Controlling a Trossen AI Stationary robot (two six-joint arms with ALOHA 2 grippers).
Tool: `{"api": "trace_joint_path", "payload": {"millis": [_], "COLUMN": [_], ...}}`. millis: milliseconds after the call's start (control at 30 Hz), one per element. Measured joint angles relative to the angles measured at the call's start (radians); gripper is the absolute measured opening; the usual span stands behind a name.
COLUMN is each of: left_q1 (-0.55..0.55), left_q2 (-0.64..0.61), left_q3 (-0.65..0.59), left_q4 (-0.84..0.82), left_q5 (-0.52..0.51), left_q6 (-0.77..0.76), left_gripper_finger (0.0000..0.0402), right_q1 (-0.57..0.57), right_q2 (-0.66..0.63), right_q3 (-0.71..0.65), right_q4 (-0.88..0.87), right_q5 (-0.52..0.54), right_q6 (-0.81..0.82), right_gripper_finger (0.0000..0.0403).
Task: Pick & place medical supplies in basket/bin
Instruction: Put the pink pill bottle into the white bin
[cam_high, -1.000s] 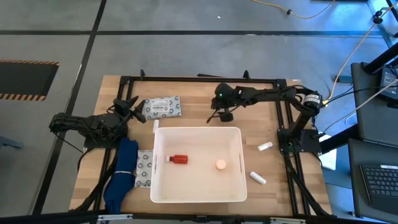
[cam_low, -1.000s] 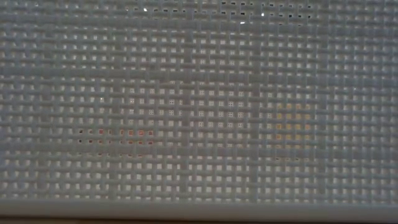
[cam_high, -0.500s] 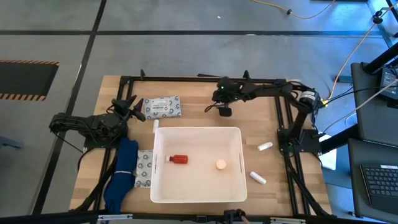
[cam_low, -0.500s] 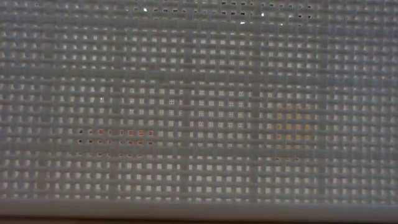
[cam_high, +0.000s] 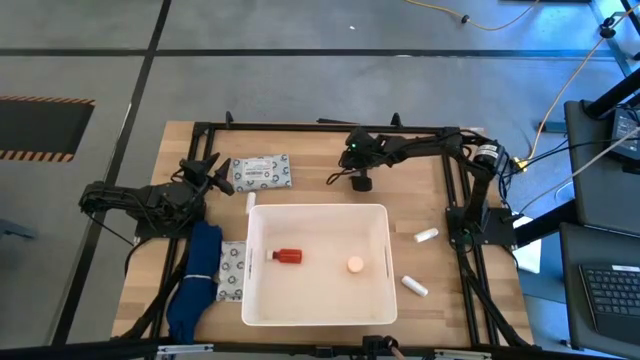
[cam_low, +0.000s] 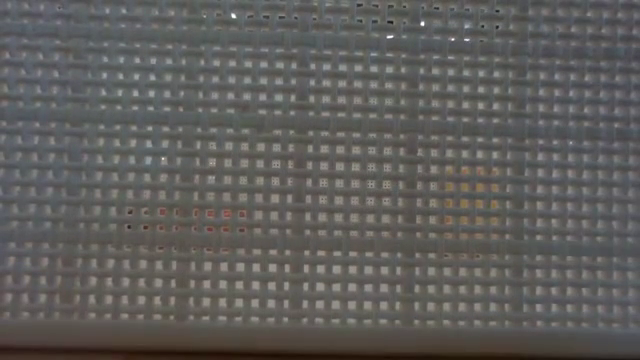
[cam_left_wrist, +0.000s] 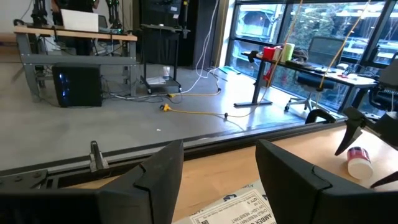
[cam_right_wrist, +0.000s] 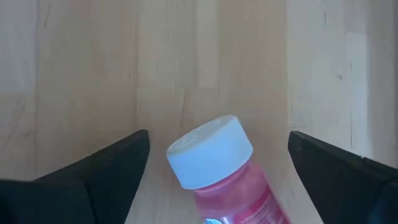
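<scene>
Right fingers (cam_high: 345, 177) have drifted back over the pink vial (cam_right_wrist: 219, 163), spread open (left fingers (cam_high: 207, 172) open too)

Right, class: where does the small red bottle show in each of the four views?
High view: red bottle lying in the white tub, left of centre.
Low view: red patch low left, through the tub's mesh wall.
Left wrist view: not in it.
Right wrist view: not in it.
Shared landmark: orange-capped vial, to its right in both.
</scene>
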Motion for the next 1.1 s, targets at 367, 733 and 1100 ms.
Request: {"api": "trace_joint_path", "payload": {"millis": [367, 733, 1100], "left_q1": [0.000, 0.000, 0.000], "left_q2": [0.000, 0.000, 0.000], "left_q3": [0.000, 0.000, 0.000], "left_q4": [0.000, -0.001, -0.002], "left_q5": [0.000, -0.032, -0.034], "left_q6": [-0.014, -0.016, -0.016], "left_gripper_finger": [0.0198, 0.0198, 0.0198], "right_q1": [0.000, 0.000, 0.000], "right_q2": [0.003, 0.004, 0.005], "right_q3": [-0.001, -0.002, -0.004], "right_q4": [-0.038, -0.058, -0.063], "right_q5": [0.002, 0.013, 0.019], "right_q6": [0.036, 0.114, 0.127], "right_gripper_finger": [0.0308, 0.0296, 0.0169]}}
